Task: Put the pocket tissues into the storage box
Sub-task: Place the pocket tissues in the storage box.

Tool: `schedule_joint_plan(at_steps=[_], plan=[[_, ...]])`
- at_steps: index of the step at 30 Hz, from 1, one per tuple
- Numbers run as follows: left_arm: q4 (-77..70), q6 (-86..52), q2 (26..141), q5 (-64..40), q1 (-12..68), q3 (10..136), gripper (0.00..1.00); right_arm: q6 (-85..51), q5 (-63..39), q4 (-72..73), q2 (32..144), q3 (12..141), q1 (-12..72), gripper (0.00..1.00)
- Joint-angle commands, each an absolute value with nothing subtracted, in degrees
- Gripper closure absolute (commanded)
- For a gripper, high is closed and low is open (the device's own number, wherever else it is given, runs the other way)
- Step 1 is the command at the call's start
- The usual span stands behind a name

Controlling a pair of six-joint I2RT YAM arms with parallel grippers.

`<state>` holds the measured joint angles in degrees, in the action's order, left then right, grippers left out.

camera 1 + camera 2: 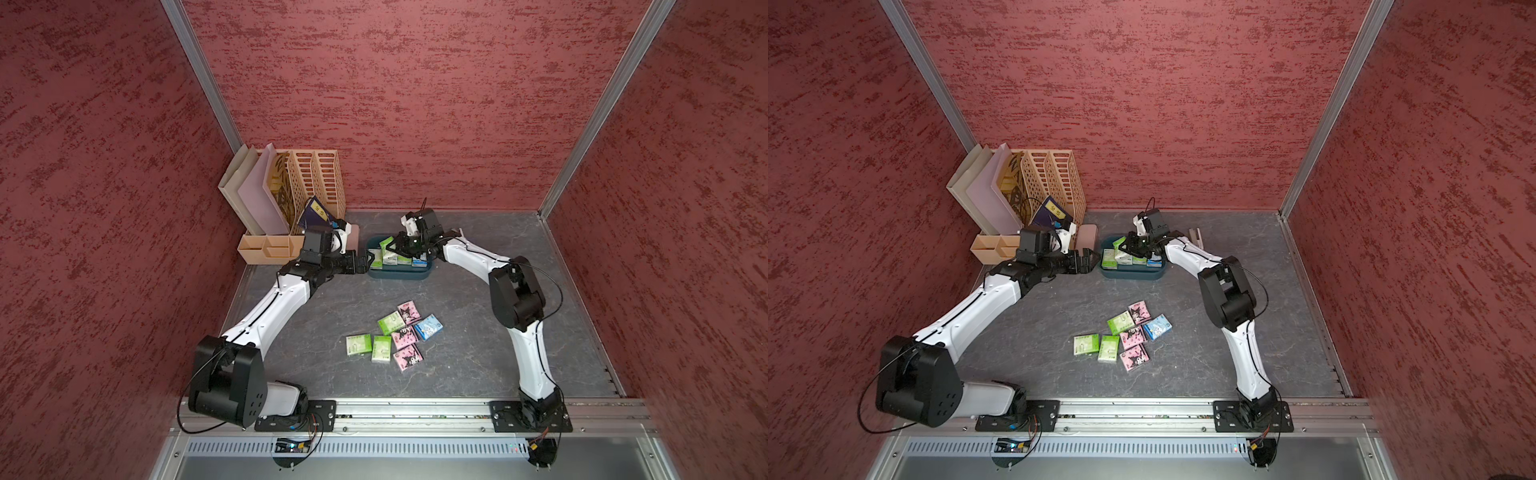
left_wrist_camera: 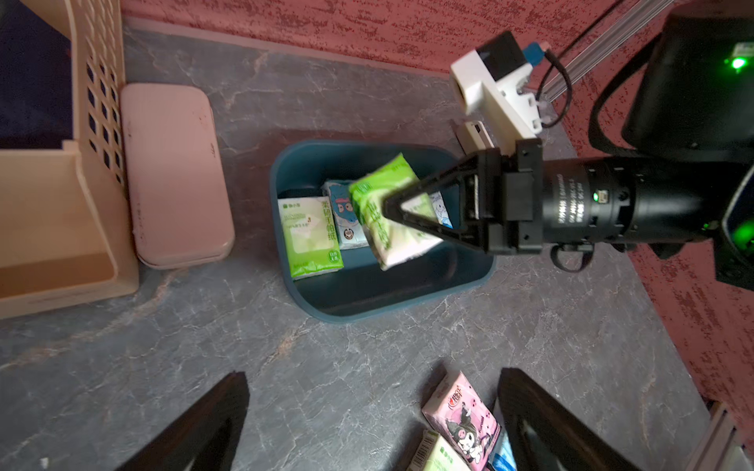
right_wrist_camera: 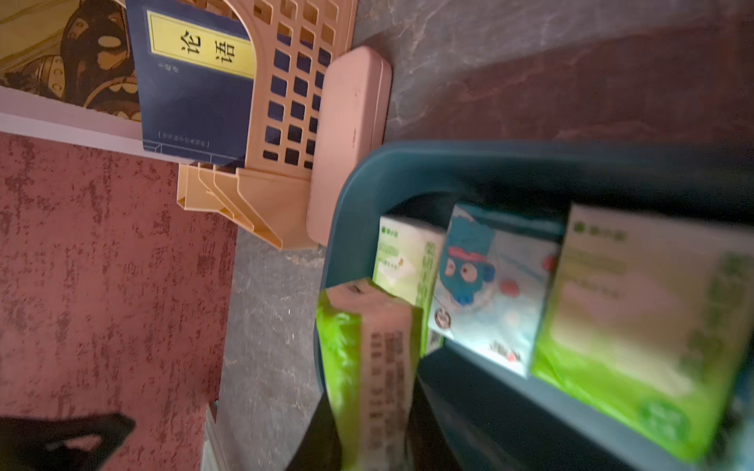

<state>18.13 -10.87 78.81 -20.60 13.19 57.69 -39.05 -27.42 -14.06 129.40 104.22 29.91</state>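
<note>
Our right gripper (image 2: 385, 207) was pinched nearly closed on a green tissue packet (image 2: 387, 179), which hung tilted over the teal storage box (image 1: 399, 274). Inside the box, green and light blue packets (image 2: 310, 236) sat side by side along its far side. Our left gripper (image 1: 367, 262) gaped wide and empty just beside the box. Seven loose packets (image 1: 405, 336) lay on the grey table (image 1: 478, 353), well apart from it.

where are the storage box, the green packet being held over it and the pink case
storage box (image 2: 391, 281): left wrist view, bare floor inside it
held green packet (image 2: 387, 175): left wrist view, its free green end
pink case (image 2: 175, 175): left wrist view, middle of its lid
</note>
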Motion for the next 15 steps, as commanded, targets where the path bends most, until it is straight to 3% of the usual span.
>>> schedule_joint_plan(at_steps=[1, 15], plan=[[15.0, -12.4, 77.7, -23.6, 13.4, 57.5, 0.0, -41.0, -23.2, -12.4, 131.7, 110.0, 32.1, 1.0], [14.8, -11.2, 78.8, -24.8, 13.0, 56.6, 0.0, -38.6, -14.1, -18.3, 139.2, 119.0, 34.1, 0.98]])
